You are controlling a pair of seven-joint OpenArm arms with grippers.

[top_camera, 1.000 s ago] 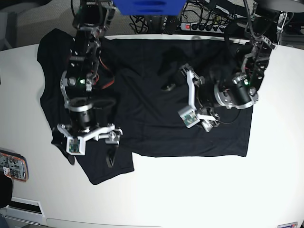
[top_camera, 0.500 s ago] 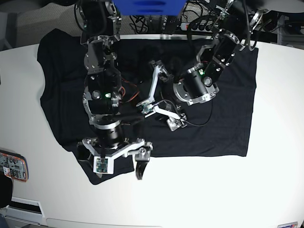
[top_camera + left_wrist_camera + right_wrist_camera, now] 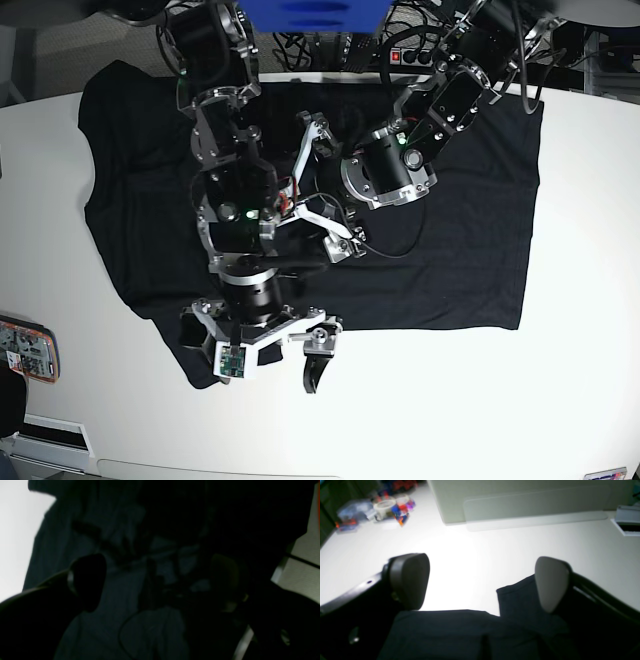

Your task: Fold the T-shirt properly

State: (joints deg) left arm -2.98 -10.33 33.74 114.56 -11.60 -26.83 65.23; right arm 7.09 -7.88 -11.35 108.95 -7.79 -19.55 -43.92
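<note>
Cloth edge first: nearest me, my right gripper hangs over the near hem of the T-shirt, jaws spread as wide as they go, holding nothing. Through its wrist camera I see both pale pads above the dark hem and the white table beyond it. Farther back, my left gripper sits over the middle of the shirt, jaws also wide apart and empty. The black shirt lies spread across the table's far half.
</note>
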